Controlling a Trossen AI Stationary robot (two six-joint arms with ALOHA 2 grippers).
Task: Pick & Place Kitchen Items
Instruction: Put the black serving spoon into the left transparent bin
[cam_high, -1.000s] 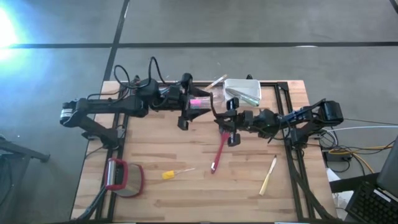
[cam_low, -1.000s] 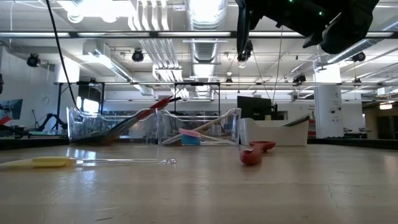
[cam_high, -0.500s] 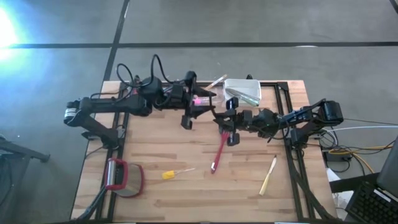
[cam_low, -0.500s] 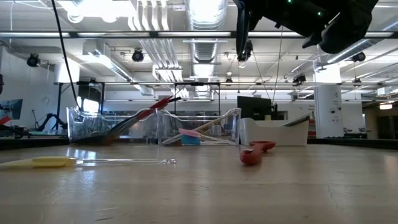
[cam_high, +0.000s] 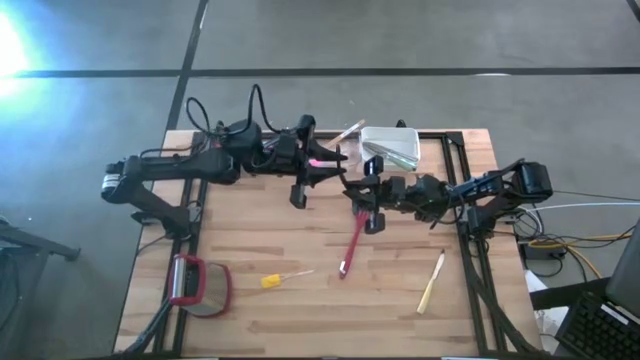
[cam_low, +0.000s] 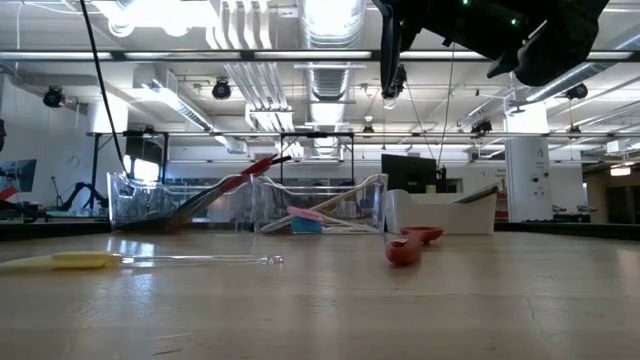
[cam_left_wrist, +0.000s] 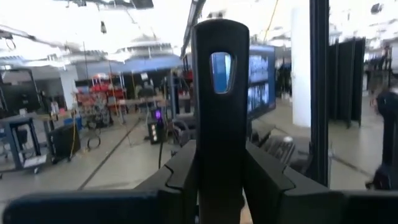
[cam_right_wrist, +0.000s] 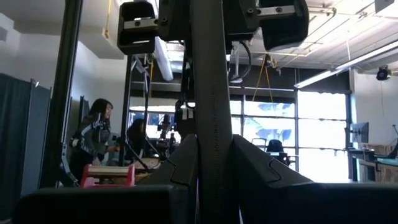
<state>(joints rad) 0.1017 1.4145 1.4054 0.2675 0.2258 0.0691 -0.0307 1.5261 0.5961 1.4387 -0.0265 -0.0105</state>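
Pink shows between the left gripper (cam_high: 318, 163) jaws — a small piece (cam_high: 314, 163) lying in a clear tub beneath, its shape too small to make out. The right gripper (cam_high: 372, 205) hangs over the long red-handled utensil (cam_high: 353, 241); its jaws are nearly closed. A yellow-handled tool (cam_high: 272, 281) and a pale wooden utensil (cam_high: 431, 283) lie apart. No writing is legible.

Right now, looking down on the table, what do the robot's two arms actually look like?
Both are slim, dark, jointed arms of black segments. The left arm has black cables looping above it, a pale grey cap at its outer joint, and a pink glow near its hand, the left hand. The right arm carries a blue cable and ends in the black two-fingered right hand.
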